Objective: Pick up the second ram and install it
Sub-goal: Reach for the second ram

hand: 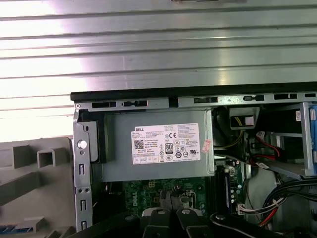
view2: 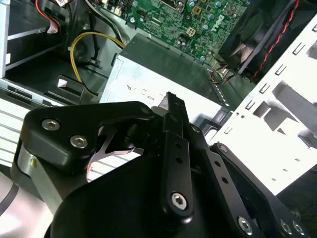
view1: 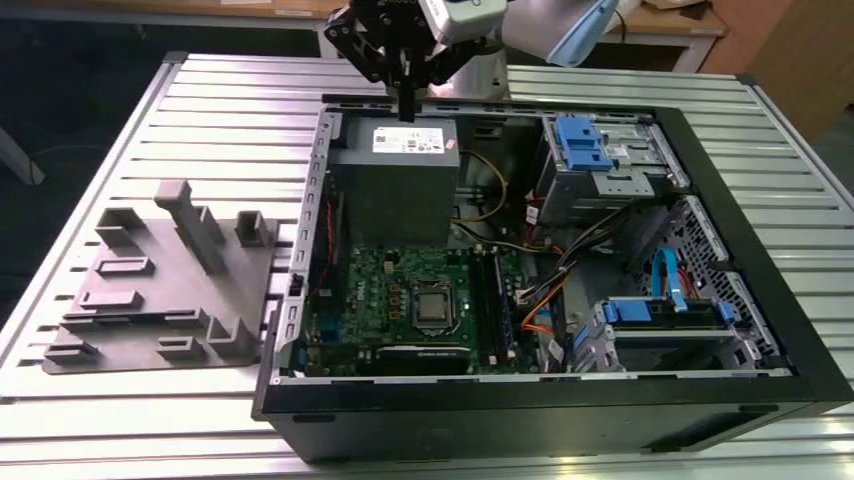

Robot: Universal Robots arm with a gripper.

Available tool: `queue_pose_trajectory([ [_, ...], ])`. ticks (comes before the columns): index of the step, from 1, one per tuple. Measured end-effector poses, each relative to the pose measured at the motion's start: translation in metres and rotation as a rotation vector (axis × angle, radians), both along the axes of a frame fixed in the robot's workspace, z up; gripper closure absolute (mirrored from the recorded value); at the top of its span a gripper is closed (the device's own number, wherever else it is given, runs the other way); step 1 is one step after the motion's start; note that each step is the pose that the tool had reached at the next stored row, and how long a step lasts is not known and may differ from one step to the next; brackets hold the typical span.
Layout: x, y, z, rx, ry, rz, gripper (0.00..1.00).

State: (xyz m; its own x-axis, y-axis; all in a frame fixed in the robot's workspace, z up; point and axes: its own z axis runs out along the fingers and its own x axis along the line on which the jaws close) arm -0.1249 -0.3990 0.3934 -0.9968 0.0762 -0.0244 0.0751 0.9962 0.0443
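The gripper point(view1: 404, 112) hangs over the grey power-supply box point(view1: 395, 190) at the far wall of the open computer case point(view1: 534, 425), touching nothing. Its jaws look clenched together, gripping no part. The second ram point(hand: 10, 229) appears to be the blue strip lying in the grey fixture point(view1: 147, 290), near the tabletop's point(view1: 80, 420) edge at the exterior view's left.

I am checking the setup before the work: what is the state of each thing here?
computer case: open, lying on its side
gripper: shut, above the power supply
power supply: mounted inside the case
motherboard: mounted inside the case
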Motion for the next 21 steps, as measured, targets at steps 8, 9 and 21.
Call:
queue_pose_trajectory([
  [8, -0.012, 0.0000, -0.0001, 0.0001, 0.0000, 0.000, 0.93],
  [9, -0.013, 0.0000, -0.0001, 0.0001, -0.0001, 0.000, 0.93],
  [21, -0.035, 0.0000, -0.0002, 0.0002, -0.0003, 0.000, 0.93],
])
